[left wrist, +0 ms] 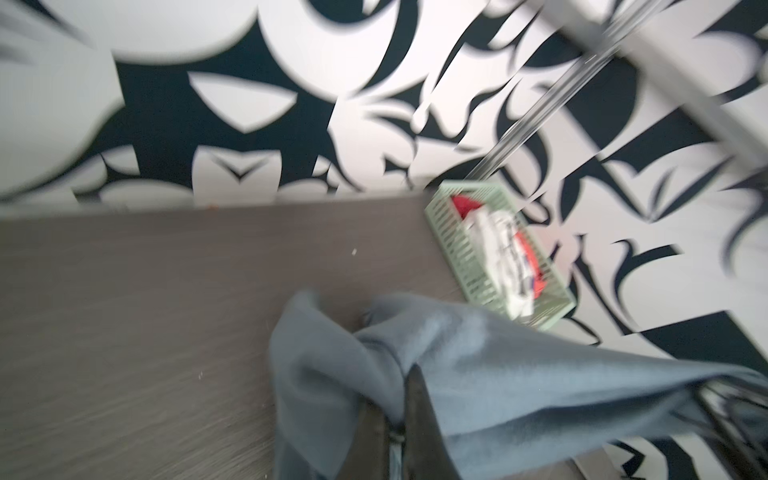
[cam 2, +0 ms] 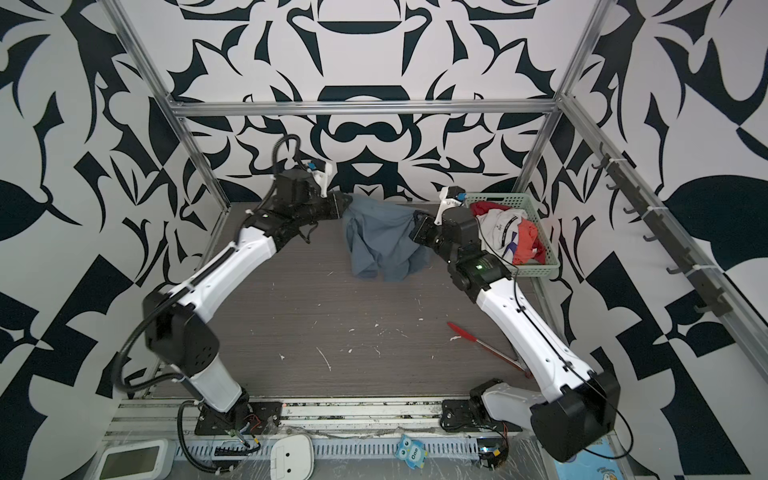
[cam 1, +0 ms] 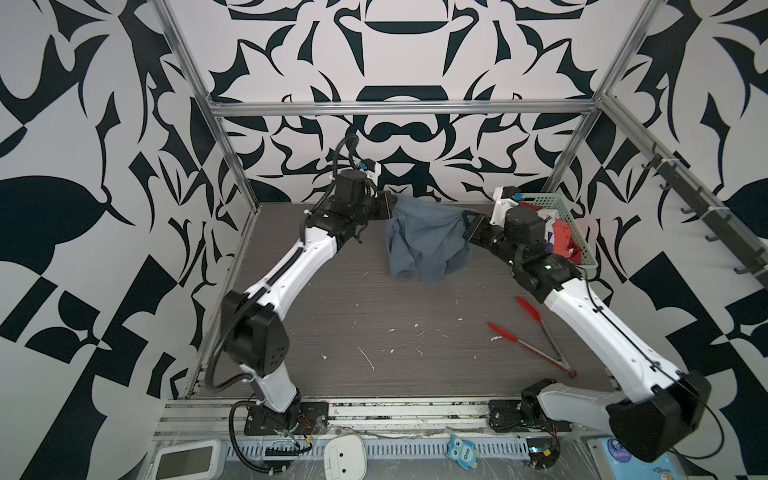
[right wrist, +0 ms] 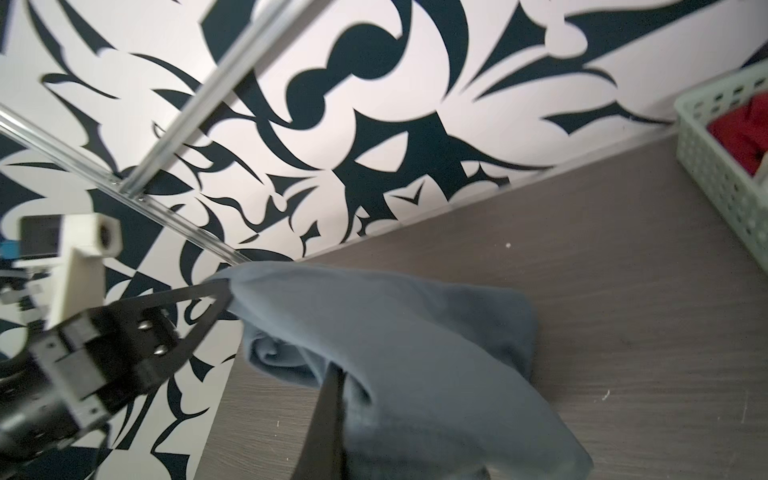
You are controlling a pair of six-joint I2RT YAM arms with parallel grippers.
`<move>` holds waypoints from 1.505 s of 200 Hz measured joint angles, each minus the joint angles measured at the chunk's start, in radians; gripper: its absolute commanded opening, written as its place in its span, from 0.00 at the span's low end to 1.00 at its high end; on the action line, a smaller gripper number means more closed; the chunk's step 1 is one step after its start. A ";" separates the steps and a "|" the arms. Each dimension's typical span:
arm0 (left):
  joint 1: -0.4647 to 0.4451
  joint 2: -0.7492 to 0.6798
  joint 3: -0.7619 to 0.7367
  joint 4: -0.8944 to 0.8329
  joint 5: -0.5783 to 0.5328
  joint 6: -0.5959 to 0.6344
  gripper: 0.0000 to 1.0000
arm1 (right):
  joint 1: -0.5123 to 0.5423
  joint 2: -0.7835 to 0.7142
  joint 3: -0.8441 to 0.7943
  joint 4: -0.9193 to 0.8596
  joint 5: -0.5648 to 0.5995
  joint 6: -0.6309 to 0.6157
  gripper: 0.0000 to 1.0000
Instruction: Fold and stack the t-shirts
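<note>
The slate blue-grey t-shirt (cam 1: 424, 243) (cam 2: 382, 245) hangs bunched between my two grippers at the back of the table, its lower folds hanging free above the tabletop. My left gripper (cam 1: 390, 208) (cam 2: 345, 204) is shut on the shirt's left upper edge; the left wrist view shows cloth (left wrist: 478, 365) pinched between the jaws (left wrist: 405, 374). My right gripper (cam 1: 466, 219) (cam 2: 416, 219) is shut on the right upper edge, and cloth (right wrist: 415, 353) drapes over it (right wrist: 336, 374). White striped and red-orange t-shirts (cam 1: 555, 232) (cam 2: 509, 235) lie crumpled in the basket.
The pale green lattice basket (cam 1: 544, 199) (cam 2: 536, 272) (left wrist: 457, 249) (right wrist: 715, 166) stands at the back right corner, just behind my right arm. Red-tipped tongs (cam 1: 528, 336) (cam 2: 478, 341) lie on the table at the front right. Metal frame posts stand at the table's corners.
</note>
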 measured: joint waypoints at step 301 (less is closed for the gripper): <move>0.203 -0.127 -0.336 -0.217 -0.319 -0.056 1.00 | 0.113 0.396 0.123 -0.099 -0.138 0.041 0.43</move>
